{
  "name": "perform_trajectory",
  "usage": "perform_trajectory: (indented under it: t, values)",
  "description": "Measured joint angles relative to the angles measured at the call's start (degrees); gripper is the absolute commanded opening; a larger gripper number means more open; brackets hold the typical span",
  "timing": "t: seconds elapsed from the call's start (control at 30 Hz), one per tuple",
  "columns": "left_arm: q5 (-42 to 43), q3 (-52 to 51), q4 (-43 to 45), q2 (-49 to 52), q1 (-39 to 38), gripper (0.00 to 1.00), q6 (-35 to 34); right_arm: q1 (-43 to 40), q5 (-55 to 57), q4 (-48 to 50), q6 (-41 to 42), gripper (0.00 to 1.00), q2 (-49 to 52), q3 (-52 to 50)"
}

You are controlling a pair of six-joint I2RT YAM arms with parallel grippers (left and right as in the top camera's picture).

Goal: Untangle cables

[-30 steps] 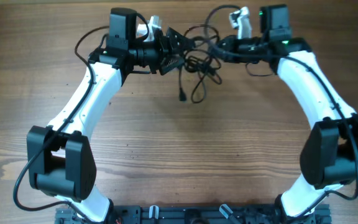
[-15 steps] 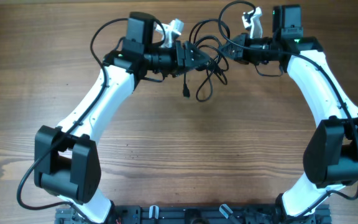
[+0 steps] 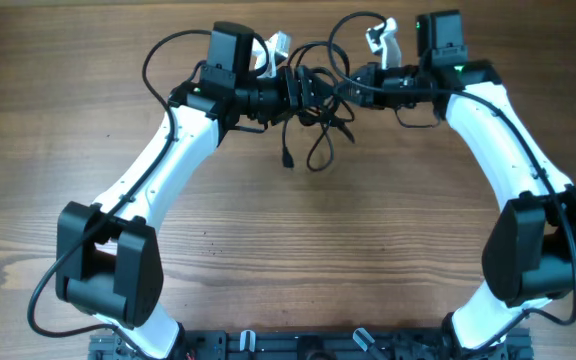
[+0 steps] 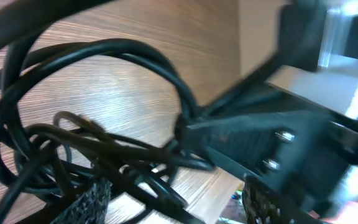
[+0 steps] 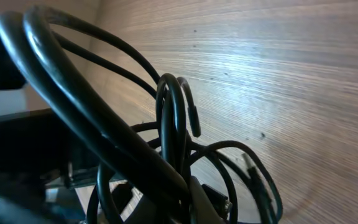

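Note:
The cables (image 3: 318, 108) are a tangle of thin black cords held off the table between my two grippers at the far middle. One plug end (image 3: 288, 160) and a loop hang down below the tangle. My left gripper (image 3: 305, 88) reaches in from the left. In the left wrist view its textured fingers (image 4: 92, 199) stand wide apart, with several strands (image 4: 104, 137) running between them. My right gripper (image 3: 354, 87) comes in from the right and is shut on strands of the tangle (image 5: 173, 124); its fingers are mostly hidden behind the cords.
Thicker black arm wires arc above both wrists (image 3: 168, 55) at the table's far edge. The right gripper's black body (image 4: 284, 137) fills the right side of the left wrist view. Bare wooden table (image 3: 308, 250) lies in front of the grippers.
The right gripper has moved a little left towards the left gripper, so the tangle is more bunched. The hanging plug end has swung left. Earlier, the left arm moved right.

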Motion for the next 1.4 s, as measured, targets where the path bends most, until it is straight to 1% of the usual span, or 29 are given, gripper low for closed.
perform_trajectory:
  t: [0.1, 0.17, 0.33, 0.47, 0.57, 0.63, 0.7, 0.93, 0.97, 1.03, 1.1, 1.13, 1.17, 1.2, 1.23, 1.4]
  values:
    - [-2.7, 0.0, -0.3, 0.0, -0.2, 0.77, -0.3, 0.2, 0.7, 0.0, 0.0, 0.04, -1.6, 0.0]
    - [-5.4, 0.0, -0.2, 0.0, -0.2, 0.79, -2.3, 0.2, 1.2, 0.0, 0.1, 0.04, -2.4, 0.0]
    - [-9.6, 0.0, 1.1, 0.0, -0.2, 0.79, -6.6, 0.4, 1.7, 0.0, 0.2, 0.04, -2.5, 0.0]
    - [-11.0, 0.0, 3.5, 0.0, -0.2, 0.80, -9.5, 1.4, 2.6, 0.0, 0.2, 0.04, -2.6, 0.0]
    - [-11.3, 0.0, 4.8, 0.0, -0.2, 0.72, -10.6, 2.5, 3.1, 0.0, 0.2, 0.04, -2.6, 0.0]
    - [-11.4, 0.0, 4.8, 0.0, -0.2, 0.66, -11.0, 3.1, 3.5, -0.1, 0.2, 0.04, -2.6, 0.0]
    - [-11.4, 0.0, 4.8, 0.0, -0.3, 0.63, -11.3, 3.4, 3.8, -0.1, 0.2, 0.04, -2.6, 0.0]
    - [-11.8, 0.0, 4.1, 0.0, -0.6, 0.47, -11.4, 3.4, 3.9, -0.1, 0.2, 0.04, -2.6, 0.0]
    - [-11.8, 0.0, 4.1, 0.0, -0.6, 0.46, -11.5, 3.4, 3.9, -0.1, 0.2, 0.04, -2.6, 0.0]
    - [-11.8, 0.0, 4.1, 0.0, -0.7, 0.39, -11.5, 3.4, 3.9, -0.1, 0.2, 0.04, -2.6, 0.0]
    - [-12.0, 0.0, 4.0, 0.0, -1.1, 0.36, -11.5, 3.4, 4.0, -0.1, 0.2, 0.04, -2.6, 0.0]
    - [-12.1, 0.0, 3.9, 0.0, -1.5, 0.32, -11.5, 3.4, 4.2, -0.1, 0.2, 0.04, -2.6, 0.0]
    - [-12.2, 0.0, 3.9, 0.0, -1.9, 0.25, -11.5, 3.4, 4.4, -0.1, 0.2, 0.04, -2.6, 0.0]
    - [-12.2, 0.0, 3.8, 0.0, -2.4, 0.06, -11.4, 3.4, 4.9, -0.4, 0.2, 0.04, -2.6, 0.0]
    - [-12.2, 0.0, 3.8, 0.0, -2.6, 0.04, -11.5, 3.4, 5.3, -0.7, 0.2, 0.04, -2.6, 0.0]
    - [-8.7, 0.0, 3.6, 0.0, -2.3, 0.04, -11.7, 3.4, 8.0, -0.6, 0.9, 0.04, -2.6, 0.0]
